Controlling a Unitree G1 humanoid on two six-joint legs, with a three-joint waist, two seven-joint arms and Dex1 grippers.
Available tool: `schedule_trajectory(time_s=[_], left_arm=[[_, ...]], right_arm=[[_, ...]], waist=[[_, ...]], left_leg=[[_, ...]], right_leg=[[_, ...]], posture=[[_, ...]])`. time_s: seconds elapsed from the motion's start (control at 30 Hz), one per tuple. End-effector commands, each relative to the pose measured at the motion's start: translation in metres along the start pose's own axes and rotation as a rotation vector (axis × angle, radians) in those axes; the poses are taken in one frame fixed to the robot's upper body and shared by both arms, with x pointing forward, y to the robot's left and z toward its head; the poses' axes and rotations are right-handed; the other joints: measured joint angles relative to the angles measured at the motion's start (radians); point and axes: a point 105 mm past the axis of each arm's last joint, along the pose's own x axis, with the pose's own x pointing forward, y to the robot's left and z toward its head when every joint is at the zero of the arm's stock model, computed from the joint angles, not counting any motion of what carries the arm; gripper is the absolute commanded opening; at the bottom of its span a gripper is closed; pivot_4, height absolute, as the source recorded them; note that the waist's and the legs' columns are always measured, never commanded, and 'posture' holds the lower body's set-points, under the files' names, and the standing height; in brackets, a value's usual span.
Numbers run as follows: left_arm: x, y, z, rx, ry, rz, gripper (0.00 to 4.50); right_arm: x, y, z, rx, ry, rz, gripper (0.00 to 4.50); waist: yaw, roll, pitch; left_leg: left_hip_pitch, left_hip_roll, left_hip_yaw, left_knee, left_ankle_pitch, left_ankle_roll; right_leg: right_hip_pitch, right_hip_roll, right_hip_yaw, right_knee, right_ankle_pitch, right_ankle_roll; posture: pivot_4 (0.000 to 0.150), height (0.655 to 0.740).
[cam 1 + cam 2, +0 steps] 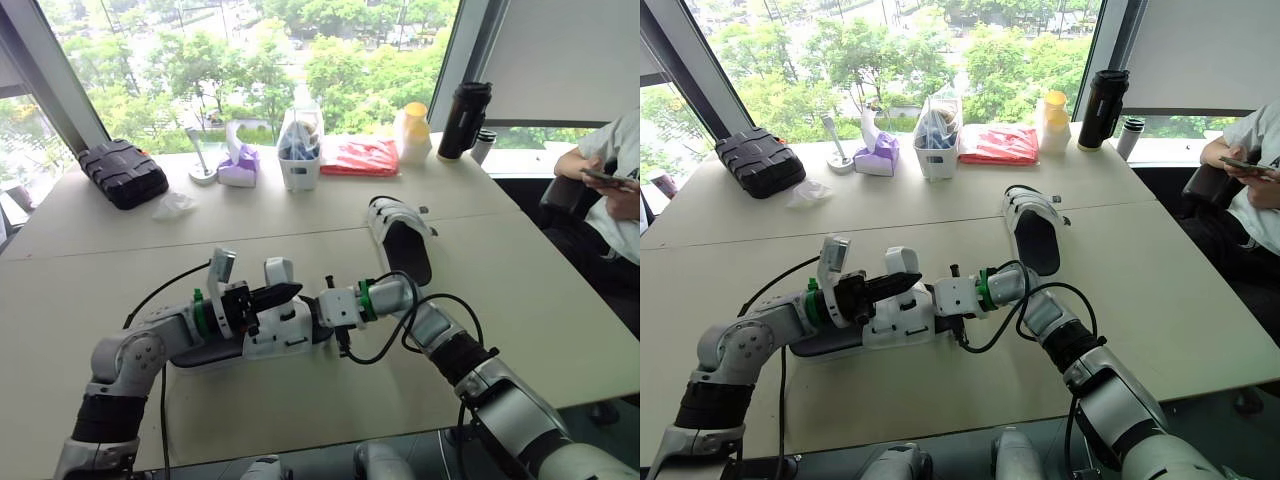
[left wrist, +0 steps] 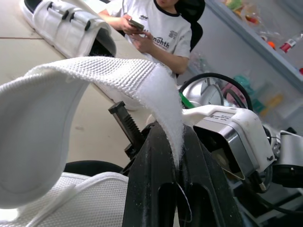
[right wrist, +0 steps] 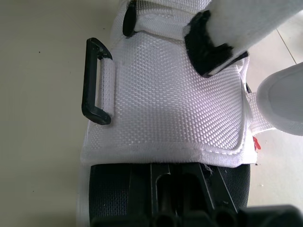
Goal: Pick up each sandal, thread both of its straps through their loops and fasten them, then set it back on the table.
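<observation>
White mesh strap (image 2: 118,75) clamped tight in left pincer (image 1: 285,293), raised above near sandal (image 1: 280,330), which rests on desk (image 1: 500,330). Right pincer (image 1: 322,308) at same sandal's side; closed. Recommended: hold strap end flat, feed square into black loop (image 3: 97,81), brace sandal against sliding. Second sandal (image 1: 400,235) lies beyond near sandal. Other strap's fastening unclear.
</observation>
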Motion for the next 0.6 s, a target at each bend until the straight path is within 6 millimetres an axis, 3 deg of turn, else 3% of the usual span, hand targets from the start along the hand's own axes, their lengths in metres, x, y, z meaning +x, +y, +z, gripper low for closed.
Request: schedule_trajectory(time_s=[0.03,0.27,0.6], left_arm=[[0.0,-0.006,0.001,-0.03,-0.027,-0.026,0.08],[0.003,-0.014,-0.016,-0.054,0.023,-0.038,0.08],[0.004,-0.01,-0.03,-0.011,0.062,-0.021,0.08]], right_arm=[[0.002,0.025,-0.028,0.073,0.107,0.077,0.0],[0.003,0.025,-0.027,0.073,0.105,0.075,0.0],[0.004,0.024,-0.026,0.074,0.101,0.071,0.0]], waist=[[-0.001,0.0,0.0],[-0.002,0.0,0.0],[-0.002,0.0,0.0]], left_leg=[[0.0,0.0,0.0,0.0,0.0,0.0],[0.0,0.0,0.0,0.0,0.0,0.0],[0.0,0.0,0.0,0.0,0.0,0.0]], right_leg=[[0.0,0.0,0.0,0.0,0.0,0.0],[0.0,0.0,0.0,0.0,0.0,0.0],[0.0,0.0,0.0,0.0,0.0,0.0]], posture=[[0.15,0.74],[0.15,0.74],[0.15,0.74]])
